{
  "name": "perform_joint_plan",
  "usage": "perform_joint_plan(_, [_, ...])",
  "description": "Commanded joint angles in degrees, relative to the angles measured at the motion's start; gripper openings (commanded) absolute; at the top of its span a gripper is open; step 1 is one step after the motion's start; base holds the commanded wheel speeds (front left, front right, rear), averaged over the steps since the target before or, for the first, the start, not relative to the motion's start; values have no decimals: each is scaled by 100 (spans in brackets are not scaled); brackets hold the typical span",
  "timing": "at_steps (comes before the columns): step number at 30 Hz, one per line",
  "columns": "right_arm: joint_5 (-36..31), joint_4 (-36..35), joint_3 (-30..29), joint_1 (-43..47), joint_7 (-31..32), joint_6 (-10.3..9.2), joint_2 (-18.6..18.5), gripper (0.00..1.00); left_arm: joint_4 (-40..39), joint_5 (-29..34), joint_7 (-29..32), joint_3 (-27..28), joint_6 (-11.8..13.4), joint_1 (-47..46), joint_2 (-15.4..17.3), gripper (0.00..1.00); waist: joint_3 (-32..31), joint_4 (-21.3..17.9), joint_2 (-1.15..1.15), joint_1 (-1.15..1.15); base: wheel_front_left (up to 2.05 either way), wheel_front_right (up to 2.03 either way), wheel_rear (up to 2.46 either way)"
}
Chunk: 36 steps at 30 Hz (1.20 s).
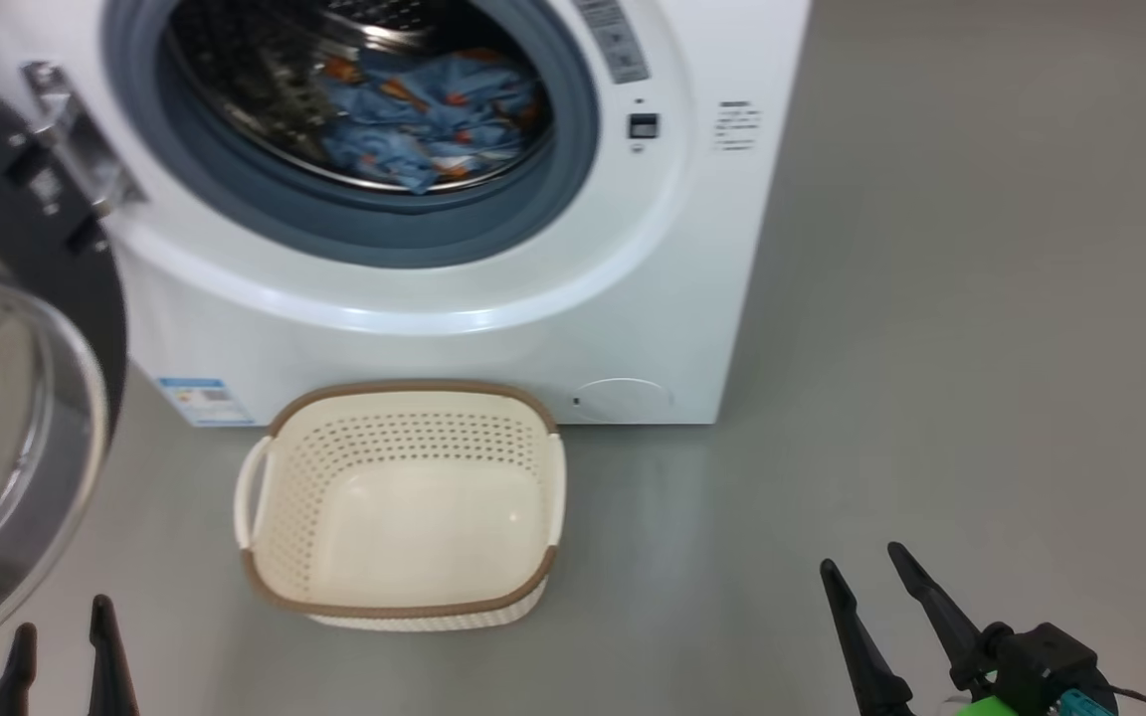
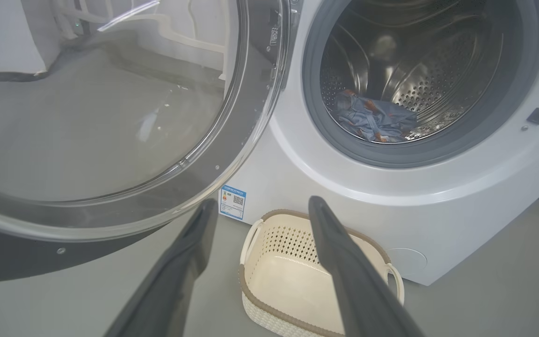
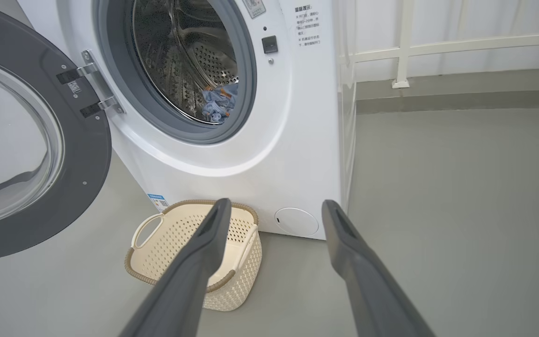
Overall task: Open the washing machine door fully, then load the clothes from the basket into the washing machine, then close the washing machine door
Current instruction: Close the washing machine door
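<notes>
The white washing machine (image 1: 493,298) stands with its round black-ringed door (image 1: 6,398) swung wide open to the left. Light blue clothes (image 1: 429,114) with orange print lie inside the steel drum, seen too in the left wrist view (image 2: 372,121) and the right wrist view (image 3: 218,104). The cream basket (image 1: 399,502) sits on the floor before the machine with nothing in it. My left gripper (image 1: 61,617) is open at the lower left, below the door. My right gripper (image 1: 861,562) is open at the lower right, well clear of the basket. Both hold nothing.
Grey floor (image 1: 931,348) stretches to the right of the machine. A white railing (image 3: 438,47) runs along the back wall. The open door (image 2: 110,117) fills much of the space at the left, close to my left fingers (image 2: 190,252).
</notes>
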Motion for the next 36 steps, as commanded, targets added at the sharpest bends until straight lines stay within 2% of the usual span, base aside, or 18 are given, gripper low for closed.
perform_joint_plan(1, [-11, -83, 181, -203, -69, 35, -74, 100, -85, -31, -37, 228, 10, -74, 75, 100, 17, 432, 0, 0, 0, 0, 0])
perform_joint_plan(9, [17, 168, 390, -565, -69, 35, -212, 100, 99, -39, -37, 355, 10, -105, -56, 100, 59, 1185, 0, 0, 0, 0, 0])
perform_joint_plan(16, [62, 328, 536, -731, -69, 35, -256, 100, 149, -53, -37, 428, 10, -126, -143, 100, 39, 1616, 0, 0, 0, 0, 0])
perform_joint_plan(25, [96, 457, 665, -870, -69, 35, -252, 100, 194, -78, -37, 562, 10, -100, -223, 100, 7, 1908, 0, 0, 0, 0, 0])
perform_joint_plan(36, [145, 533, 742, -922, -69, 35, -265, 100, 200, -57, -37, 689, 10, -68, -282, 100, -20, 2061, 0, 0, 0, 0, 0])
